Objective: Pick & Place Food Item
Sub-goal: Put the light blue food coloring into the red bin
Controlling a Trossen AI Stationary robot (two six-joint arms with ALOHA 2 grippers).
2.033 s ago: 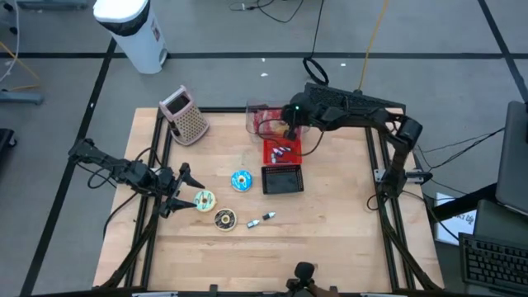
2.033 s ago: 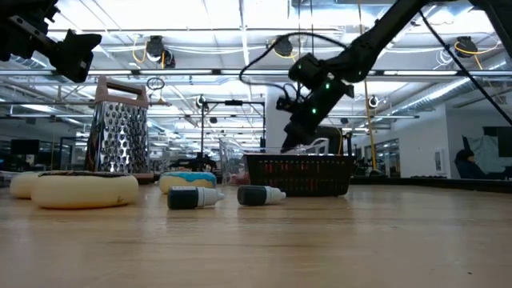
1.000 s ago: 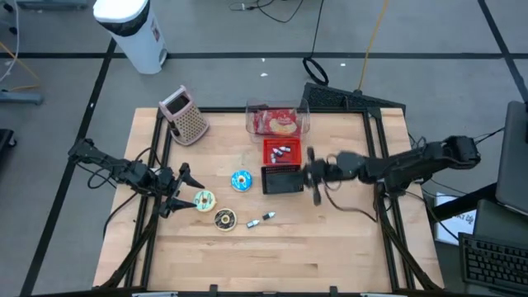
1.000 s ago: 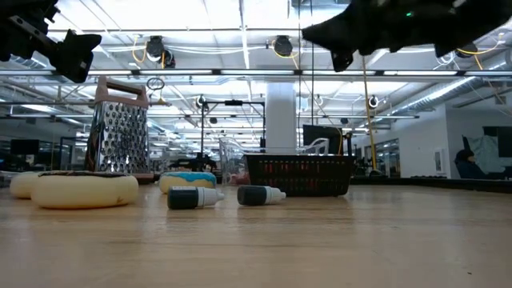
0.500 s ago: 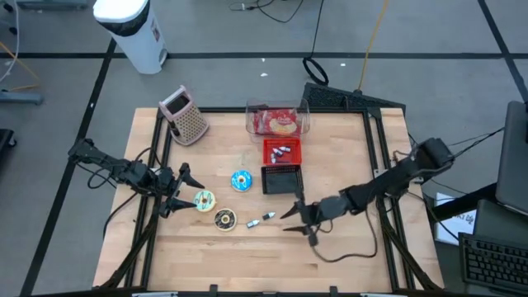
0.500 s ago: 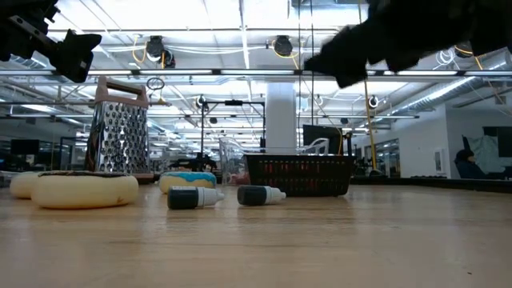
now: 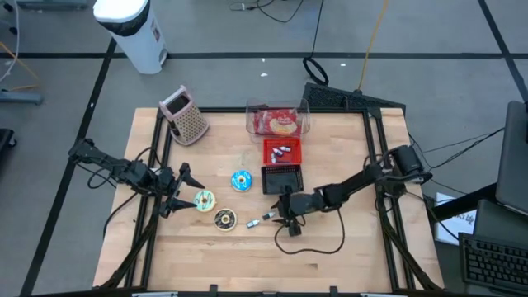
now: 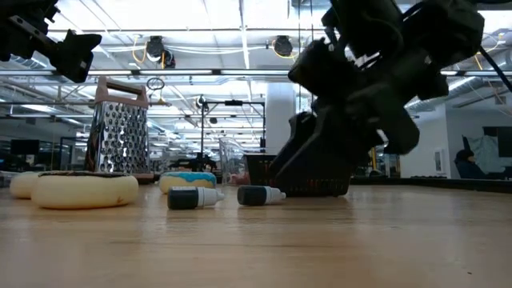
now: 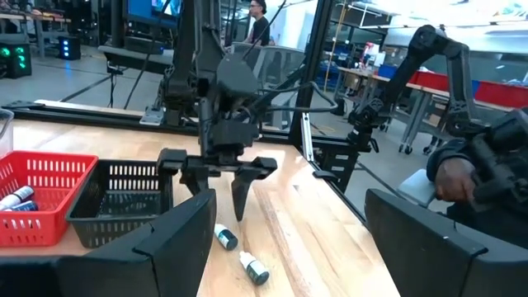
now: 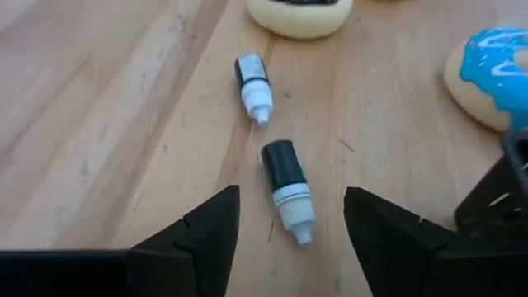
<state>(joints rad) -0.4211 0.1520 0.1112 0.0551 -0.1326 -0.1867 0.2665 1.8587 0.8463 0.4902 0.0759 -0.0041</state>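
Observation:
Two small dark bottles with white caps lie on their sides on the wood table: one (image 10: 288, 190) just ahead of my right gripper (image 10: 289, 241), the other (image 10: 252, 85) farther off. My right gripper (image 7: 278, 218) is open, slanting down, its fingers either side of the nearer bottle's (image 7: 268, 217) cap end without touching it. A blue-iced donut (image 7: 240, 180), a yellow-green donut (image 7: 204, 199) and a chocolate donut (image 7: 224, 219) lie flat left of the bottles. My left gripper (image 7: 185, 188) waits open at the table's left edge.
A black basket (image 7: 281, 179), a red basket (image 7: 281, 152) holding small bottles and a clear container (image 7: 277, 120) of food stand in a row toward the far edge. A metal grater (image 7: 187, 115) stands far left. Bare wood lies toward the near edge.
My right gripper has swung from over the clear container toward the near edge and then left, sinking close to the table and tipping downward. It has opened and now stands over the nearer bottle. The bottles and donuts have not moved.

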